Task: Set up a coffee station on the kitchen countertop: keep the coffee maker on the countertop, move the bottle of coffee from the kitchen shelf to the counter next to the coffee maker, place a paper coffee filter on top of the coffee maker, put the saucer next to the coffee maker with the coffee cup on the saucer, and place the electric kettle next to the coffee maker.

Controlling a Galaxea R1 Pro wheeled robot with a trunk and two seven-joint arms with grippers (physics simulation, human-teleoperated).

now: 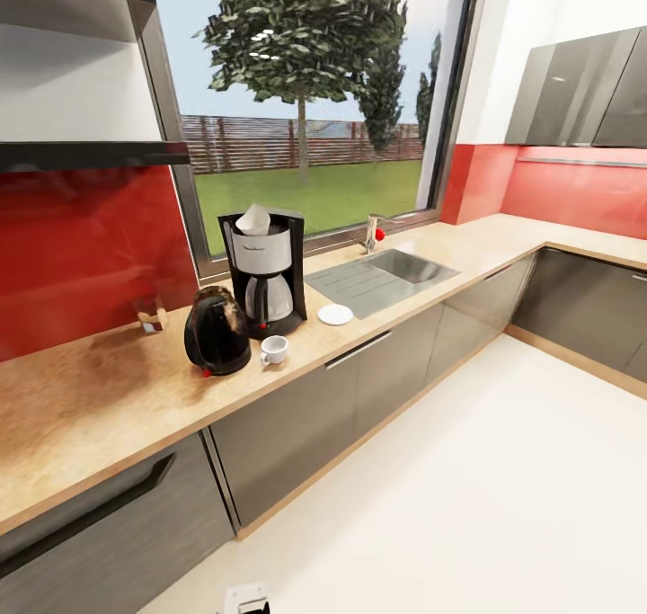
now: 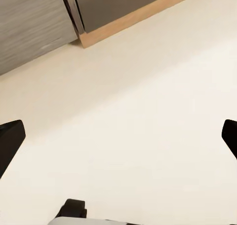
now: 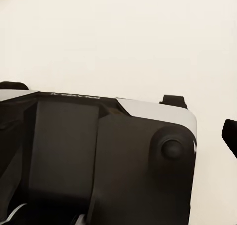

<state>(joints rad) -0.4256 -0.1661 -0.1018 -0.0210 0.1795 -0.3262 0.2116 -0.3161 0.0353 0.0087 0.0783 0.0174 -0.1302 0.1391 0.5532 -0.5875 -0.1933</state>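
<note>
The black and silver coffee maker [image 1: 265, 272] stands on the wooden countertop [image 1: 81, 407] below the window, and a white paper filter [image 1: 254, 220] sits on top of it. Close to its left side is the black electric kettle [image 1: 217, 331]. A white coffee cup [image 1: 274, 350] rests directly on the counter in front of the machine. The white saucer [image 1: 335, 314] lies apart from the cup, to its right. Further left, the bottle of coffee [image 1: 151, 313] stands by the red backsplash. My left gripper [image 2: 118, 138] hangs open over the floor. My right gripper [image 3: 118, 138] is open above my own base.
A steel sink [image 1: 382, 277] with a faucet [image 1: 371, 234] is set into the counter right of the saucer. A dark shelf [image 1: 90, 153] hangs at upper left. Grey cabinet fronts [image 1: 296, 421] run under the counter, above the pale floor [image 1: 467, 506]. My base [image 3: 98, 161] is below the right wrist.
</note>
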